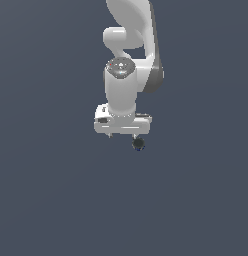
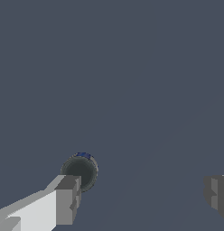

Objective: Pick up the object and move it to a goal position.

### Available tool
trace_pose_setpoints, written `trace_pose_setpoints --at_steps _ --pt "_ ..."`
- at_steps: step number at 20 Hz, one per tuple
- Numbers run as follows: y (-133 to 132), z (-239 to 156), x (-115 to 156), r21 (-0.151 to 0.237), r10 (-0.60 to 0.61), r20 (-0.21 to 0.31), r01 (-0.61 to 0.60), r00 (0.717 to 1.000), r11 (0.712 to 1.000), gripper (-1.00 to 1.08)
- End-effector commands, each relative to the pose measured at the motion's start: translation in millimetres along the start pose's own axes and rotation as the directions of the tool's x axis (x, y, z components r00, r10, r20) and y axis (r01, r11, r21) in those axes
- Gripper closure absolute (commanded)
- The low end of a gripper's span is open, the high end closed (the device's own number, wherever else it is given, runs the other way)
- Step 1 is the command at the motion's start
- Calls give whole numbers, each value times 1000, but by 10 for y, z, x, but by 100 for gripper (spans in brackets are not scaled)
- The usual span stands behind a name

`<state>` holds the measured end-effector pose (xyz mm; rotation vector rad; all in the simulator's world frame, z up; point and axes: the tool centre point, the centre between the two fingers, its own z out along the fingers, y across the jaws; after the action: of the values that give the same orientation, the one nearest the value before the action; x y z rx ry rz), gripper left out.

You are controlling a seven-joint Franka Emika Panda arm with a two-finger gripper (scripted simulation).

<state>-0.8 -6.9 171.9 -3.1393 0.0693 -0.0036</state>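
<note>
White two-fingered robot gripper [image 2: 141, 198] hangs with fingers spread wide, grasping nothing; the tiny near-black round ball [image 2: 80, 172] lies beside one fingertip [image 2: 68, 198], at its one o'clock. Pickup and transfer apparently remain.

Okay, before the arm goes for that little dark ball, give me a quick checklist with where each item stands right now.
1. Jaws open: ok, the gripper is spread wide.
2. Ball in sight: ok, both views show it.
3. Ball centred between the fingers: not ok, it sits right beside one finger, far from the other.
4. Ball free, not gripped: ok.
5. Height above the ball: cannot tell.
6. Goal position: cannot tell, no marker shows.
</note>
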Motion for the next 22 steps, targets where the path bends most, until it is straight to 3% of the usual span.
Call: trace_pose_setpoints --at_steps 1,11,22 --pt "0 0 0 0 0 0 0 1000 1000 -92" --pt "273 73 -36 6 33 19 -34 999 999 -92" --pt "-39 359 -146 1 39 14 -39 999 999 -92"
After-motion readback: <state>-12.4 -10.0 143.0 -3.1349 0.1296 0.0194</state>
